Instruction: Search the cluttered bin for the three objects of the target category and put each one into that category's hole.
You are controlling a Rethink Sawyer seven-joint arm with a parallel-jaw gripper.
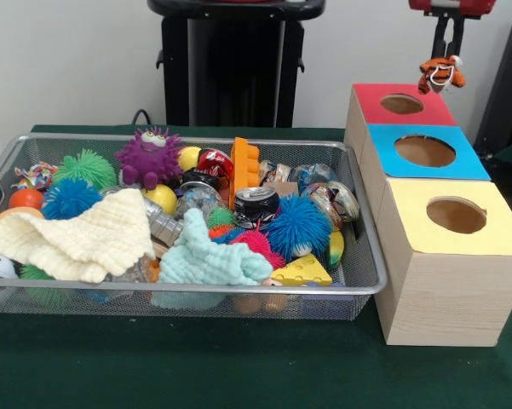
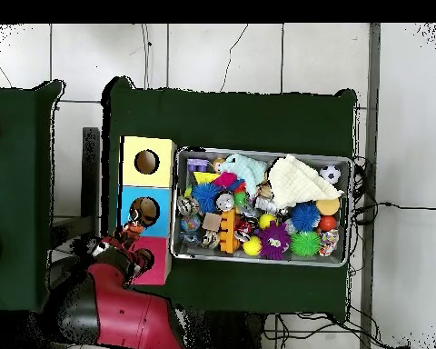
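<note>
My gripper [image 1: 444, 56] hangs at the top right, shut on a small orange striped tiger toy [image 1: 441, 74]. The toy dangles just above and a little right of the round hole [image 1: 401, 104] in the red-topped box [image 1: 368, 100]. In the overhead view the tiger toy [image 2: 132, 230] sits under the red arm [image 2: 113, 304], between the blue box's hole [image 2: 146, 211] and the red box [image 2: 160, 264]. Other soft toys in the wire bin [image 1: 365, 285] include a purple fuzzy monster [image 1: 149, 157].
Blue-topped [image 1: 464, 162] and yellow-topped [image 1: 503, 234] boxes with holes stand in a row in front of the red one. The bin holds spiky balls [image 1: 297, 226], a cream cloth [image 1: 77, 237], a mint cloth [image 1: 211, 260], a can [image 1: 256, 203], an orange block [image 1: 243, 169] and a cheese wedge [image 1: 302, 271].
</note>
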